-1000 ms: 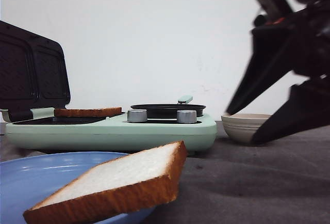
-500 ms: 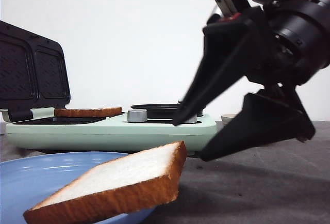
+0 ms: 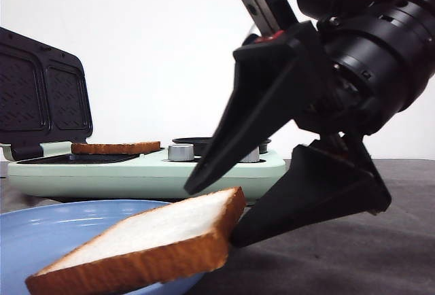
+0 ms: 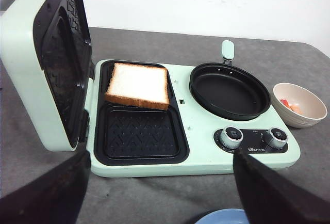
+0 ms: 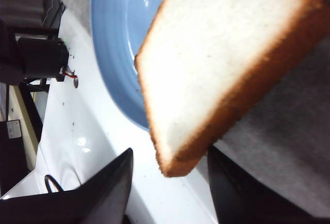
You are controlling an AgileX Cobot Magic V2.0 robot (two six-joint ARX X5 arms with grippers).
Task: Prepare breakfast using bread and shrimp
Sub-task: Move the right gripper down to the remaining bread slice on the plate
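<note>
I'm seeing the right end effector (image 3: 211, 217) gaping wide at the raised corner of a bread slice (image 3: 146, 240) that's leaning on the blue plate (image 3: 41, 230), gripping nothing. Second slice (image 4: 138, 84) is lying in the open sandwich maker (image 4: 196, 146). The left end effector (image 4: 160, 193) is spread open, empty.

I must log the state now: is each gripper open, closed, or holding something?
Left gripper: open, holding nothing.
Right gripper: open, its jaws around the corner of the bread slice on the blue plate, not yet closed.
</note>
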